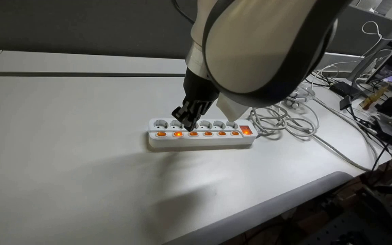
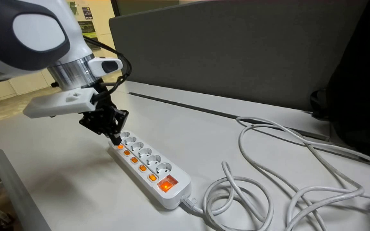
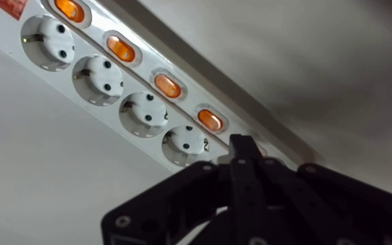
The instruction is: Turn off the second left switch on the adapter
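rocker switch (image 1: 178, 134), lit, second from left on the six-socket power strip (image 1: 202, 142), likely stiff and slick: i would press its raised end, not grasp, using my gripper (image 2: 116, 140), its fingers (image 3: 245, 146) pressed together.

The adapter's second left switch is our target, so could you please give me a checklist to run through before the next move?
1. Second left switch lit, so yet to be turned off: ok.
2. Gripper shut for pressing: ok.
3. That switch unobstructed in the wrist view: not ok, mostly hidden behind the gripper.
4. Gripper exactly aligned for the press: cannot tell.
5. Gripper apart from the adapter: cannot tell.
6. Adapter flat on the table: ok.
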